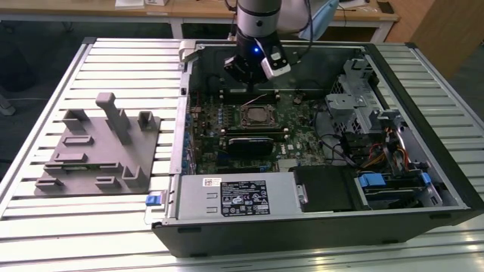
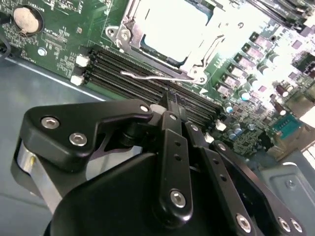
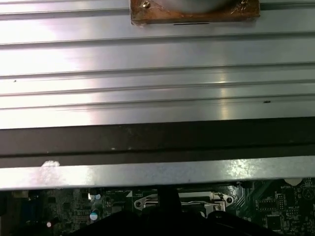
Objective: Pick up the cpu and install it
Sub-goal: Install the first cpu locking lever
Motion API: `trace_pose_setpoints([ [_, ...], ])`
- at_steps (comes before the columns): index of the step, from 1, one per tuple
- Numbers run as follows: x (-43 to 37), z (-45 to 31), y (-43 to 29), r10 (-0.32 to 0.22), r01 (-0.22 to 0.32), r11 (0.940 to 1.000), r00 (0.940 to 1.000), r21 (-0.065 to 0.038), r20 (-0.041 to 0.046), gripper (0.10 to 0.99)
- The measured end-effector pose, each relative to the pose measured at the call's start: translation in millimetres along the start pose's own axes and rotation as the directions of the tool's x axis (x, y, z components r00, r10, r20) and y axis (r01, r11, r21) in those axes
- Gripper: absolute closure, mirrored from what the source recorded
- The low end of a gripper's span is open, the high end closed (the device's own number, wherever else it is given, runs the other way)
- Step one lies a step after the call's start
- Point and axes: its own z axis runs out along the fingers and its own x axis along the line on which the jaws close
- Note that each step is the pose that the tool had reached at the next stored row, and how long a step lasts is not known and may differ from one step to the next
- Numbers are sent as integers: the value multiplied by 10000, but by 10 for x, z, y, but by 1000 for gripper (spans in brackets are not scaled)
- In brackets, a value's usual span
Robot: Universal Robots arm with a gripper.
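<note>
The cpu shows as a pale square washed out by glare, lying inside the metal-framed socket on the motherboard. In the exterior view the socket sits mid-board in the open computer case. My gripper hangs above the board just behind the socket, toward the case's rear wall. In the second wrist view the gripper has its black fingers drawn together to one tip with nothing seen between them, over the memory slots beside the socket. The socket's wire lever sticks up at an angle from its edge.
Grey plastic holder blocks stand on the slatted metal table at the exterior view's left. Inside the case are a power supply, a drive cage and cable bundles. The case's rear wall rises close behind the gripper.
</note>
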Motion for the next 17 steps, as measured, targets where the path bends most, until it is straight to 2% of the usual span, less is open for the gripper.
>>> trace_pose_setpoints([
  [7, -61, 76, -2, -17, 17, 10000, 10000, 4, -1, 980],
  [17, -118, 120, 4, -18, 18, 10000, 10000, 38, 1, 980],
])
